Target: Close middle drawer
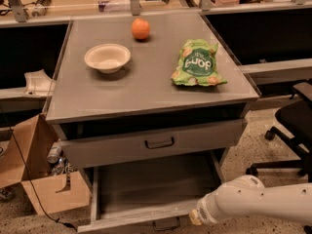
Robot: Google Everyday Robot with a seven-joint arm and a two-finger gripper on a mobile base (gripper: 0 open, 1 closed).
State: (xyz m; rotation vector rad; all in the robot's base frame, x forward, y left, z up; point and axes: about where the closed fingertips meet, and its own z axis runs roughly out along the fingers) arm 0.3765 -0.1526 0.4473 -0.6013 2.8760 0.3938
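A grey metal cabinet fills the view, its flat worktop [146, 87] carrying three things. Below the worktop, an upper drawer [122, 147] stands slightly proud of the cabinet. Beneath that, the middle drawer [156, 186] is pulled far out towards the viewer, its wide shallow tray bare. A white robot arm [263, 204] reaches in low from the right edge of the view. The hand [196, 217] sits at its tip, just beside the right end of the drawer's front panel, and whether it is released or clenched cannot be told. A black office chair [292, 126] stands at the right and an open cardboard box [29, 165] at the left. On the worktop lie a green snack bag [197, 65], a pale bowl [107, 57] and an orange [141, 29]. A small dark loop handle [165, 224] marks the centre of the drawer front. The step appears to be the push. It likely goes best with the hand pressed flat on the front panel near that handle rather than at the corner, driving straight back so the tray does not skew on its runners. The drawer front faces the viewer, its long axis runs side to side, and its travel is away into the cabinet.
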